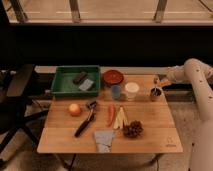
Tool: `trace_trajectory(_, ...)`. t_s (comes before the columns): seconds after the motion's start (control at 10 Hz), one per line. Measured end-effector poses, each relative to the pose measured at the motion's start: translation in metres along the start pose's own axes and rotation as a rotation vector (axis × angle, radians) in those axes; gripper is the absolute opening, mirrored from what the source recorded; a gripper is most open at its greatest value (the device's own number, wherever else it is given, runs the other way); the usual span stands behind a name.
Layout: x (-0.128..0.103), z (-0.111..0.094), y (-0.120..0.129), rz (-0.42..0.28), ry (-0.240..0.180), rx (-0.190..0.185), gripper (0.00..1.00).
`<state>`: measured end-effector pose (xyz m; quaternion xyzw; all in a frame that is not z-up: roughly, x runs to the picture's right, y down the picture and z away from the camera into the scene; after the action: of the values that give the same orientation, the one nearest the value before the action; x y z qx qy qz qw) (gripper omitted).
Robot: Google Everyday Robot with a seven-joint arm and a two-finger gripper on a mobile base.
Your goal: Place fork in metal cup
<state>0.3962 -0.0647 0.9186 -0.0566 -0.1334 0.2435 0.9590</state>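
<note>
gripper (159, 83) over metal cup (156, 94) — tiny, blurred, cup's contents indistinct, arm (202, 115) cut by right edge
</note>
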Motion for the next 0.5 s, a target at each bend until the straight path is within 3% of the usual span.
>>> trace_trajectory(0.5, -0.009, 0.023, 0.009, 0.049, -0.074, -0.057, 0.71)
